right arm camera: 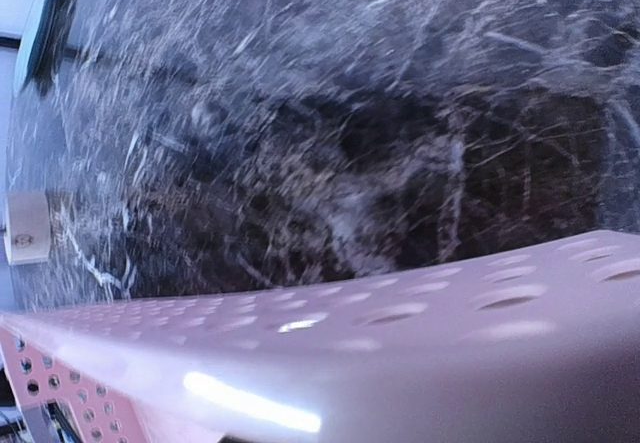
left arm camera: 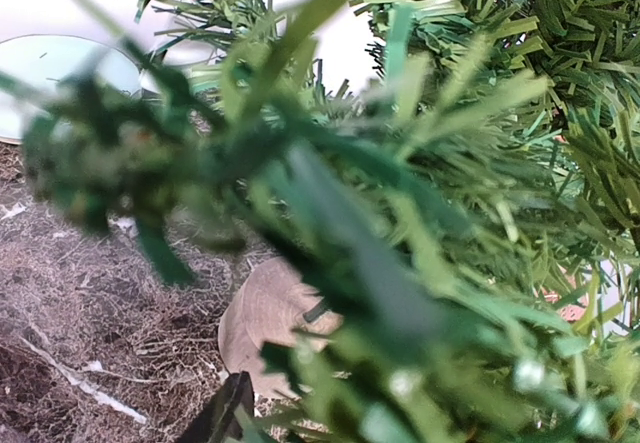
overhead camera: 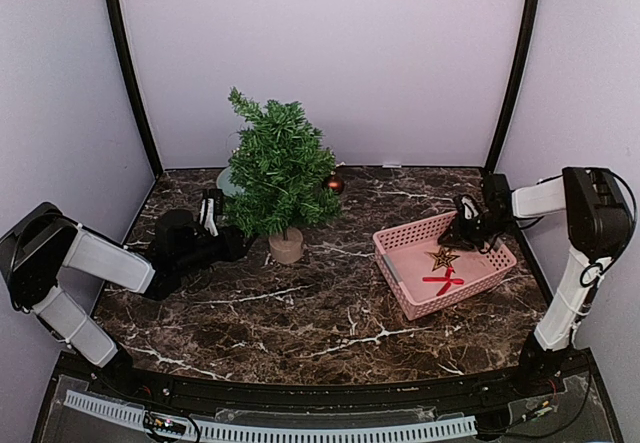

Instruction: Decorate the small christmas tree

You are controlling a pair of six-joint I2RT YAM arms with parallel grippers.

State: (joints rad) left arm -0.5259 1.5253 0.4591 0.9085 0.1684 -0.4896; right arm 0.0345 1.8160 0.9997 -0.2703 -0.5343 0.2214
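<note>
The small christmas tree (overhead camera: 278, 168) stands left of centre on its tan base (overhead camera: 286, 246), and a reddish-brown ball (overhead camera: 334, 183) hangs at its right side. My left gripper (overhead camera: 238, 244) is pushed in under the lower left branches, close to the base. In the left wrist view blurred needles (left arm camera: 400, 223) fill the picture, with the base (left arm camera: 262, 318) behind them and only one dark finger (left arm camera: 225, 418) showing. My right gripper (overhead camera: 458, 235) sits at the back right rim of the pink basket (overhead camera: 400, 275). That rim (right arm camera: 420, 333) hides the fingers in the right wrist view.
A gold star (overhead camera: 442, 258) and a red ribbon bow (overhead camera: 443, 282) lie in the basket. A pale round dish (overhead camera: 230, 178) sits behind the tree near the back wall. Dark marble table (overhead camera: 320, 313) runs between tree and basket.
</note>
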